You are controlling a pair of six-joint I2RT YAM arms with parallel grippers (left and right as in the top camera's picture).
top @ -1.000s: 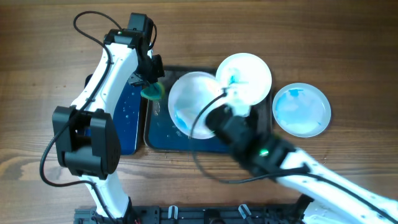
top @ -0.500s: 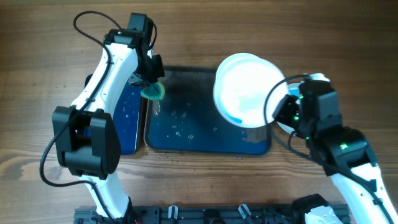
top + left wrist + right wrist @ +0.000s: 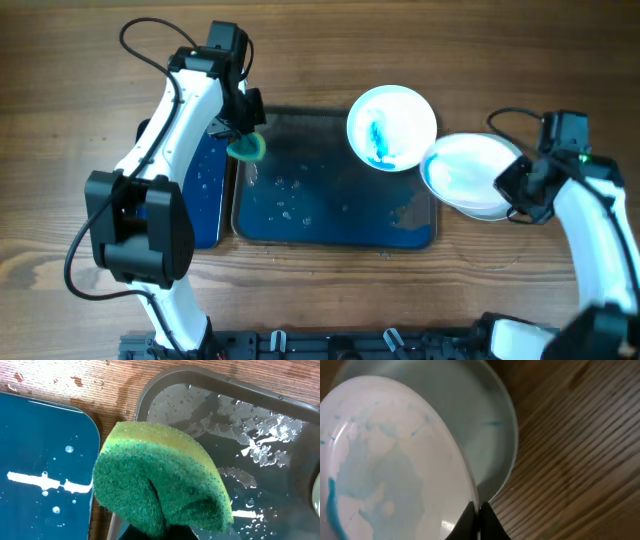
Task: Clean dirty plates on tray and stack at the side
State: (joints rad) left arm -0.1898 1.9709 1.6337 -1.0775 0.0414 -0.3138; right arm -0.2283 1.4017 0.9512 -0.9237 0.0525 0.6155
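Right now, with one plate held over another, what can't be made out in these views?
1. Left wrist: the sponge covers the left tool almost entirely.
2. Right wrist: the bottom edge cuts off the right tool; only its tips on the held plate show.
3. Overhead: the held plate covers most of the lower plate; whether they touch is unclear.

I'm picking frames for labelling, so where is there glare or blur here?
Overhead: evenly lit and sharp, faint sheen on the wet tray. Left wrist: sponge crisp, white glare streaks on the small blue tray and on the puddles. Right wrist: held plate soft, too near the lens; table grain sharper.
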